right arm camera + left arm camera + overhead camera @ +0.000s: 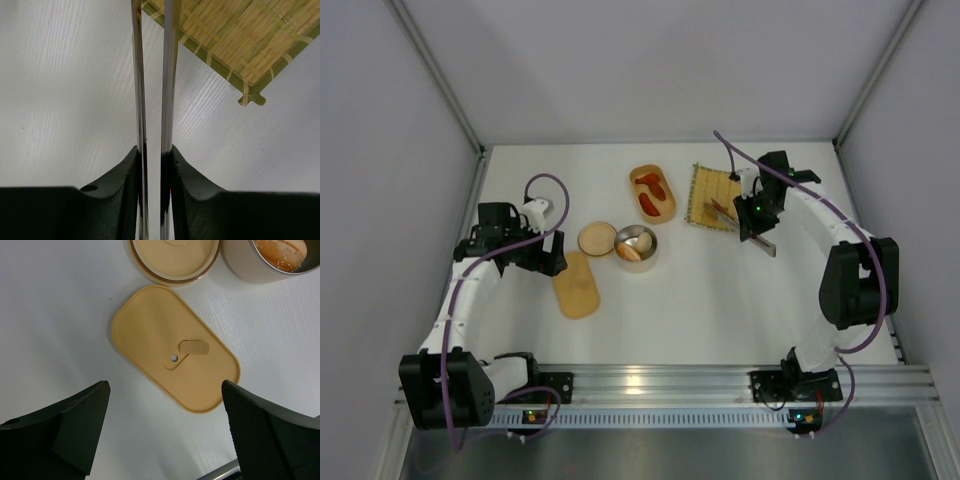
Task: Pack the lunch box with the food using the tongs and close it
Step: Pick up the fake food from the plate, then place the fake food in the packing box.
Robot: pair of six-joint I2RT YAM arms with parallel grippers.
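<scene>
The tan oval lunch box [671, 203] lies at the back centre with glossy red food [650, 194] inside. Its flat oval lid [577, 285] [175, 360] rests on the table at the left. A round metal bowl [647, 237] [240, 265] holds a browned, seeded ball [280, 250]. My right gripper [757, 230] [154, 150] is shut on the slim silver tongs [724, 214] [170, 75], whose two arms run forward over the yellow woven mat [710, 190] [250, 35]. My left gripper [550, 258] [165, 385] hangs open just above the far end of the lid, holding nothing.
A round tan lid [597, 239] [172, 260] lies against the metal bowl's left side. Grey walls close in the table on the left, back and right. An aluminium rail [650, 385] runs along the near edge.
</scene>
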